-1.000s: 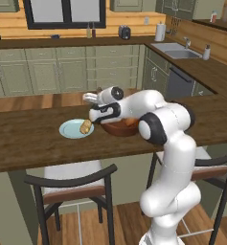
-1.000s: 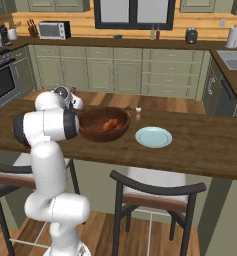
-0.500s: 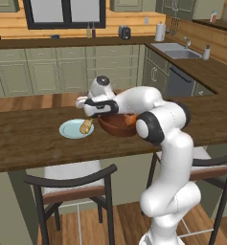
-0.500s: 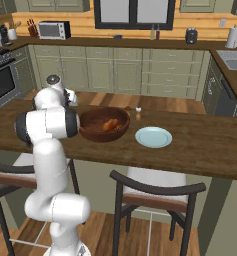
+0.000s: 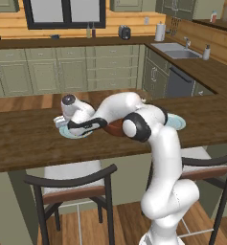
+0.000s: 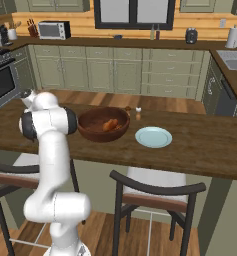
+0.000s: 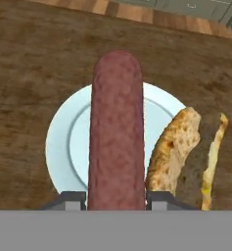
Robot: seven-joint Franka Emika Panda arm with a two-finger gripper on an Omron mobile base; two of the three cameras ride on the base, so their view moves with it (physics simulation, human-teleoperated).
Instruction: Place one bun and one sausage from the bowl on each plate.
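Over the near-left plate [image 7: 63, 142] the hand [image 7: 116, 200] hangs, its two dark fingertips [image 7: 71, 200] pressed against either side of a reddish-brown sausage [image 7: 116, 132] that runs straight out from between them and lies across the plate's middle. Just to the right of the sausage in the hand view, a bun [image 7: 178, 147] rests partly on that plate's rim and partly over the wooden tabletop [image 7: 29, 63]. From the left base view, the arm reaches leftward across the tabletop [image 5: 24, 143], and the hand [image 5: 69, 125] sits low above the pale blue plate [image 5: 67, 133], with the bowl [image 5: 116, 127] just behind the forearm, mostly hidden by it. A second plate [image 5: 178, 123] peeks out to the right of the arm. From the right base view, the dark wooden bowl [image 6: 92, 131] stands on the tabletop [image 6: 200, 145] with orange-brown food still inside it, the second plate [image 6: 153, 137] lies bare just to its right, and a small shaker [image 6: 138, 114] stands beyond them.
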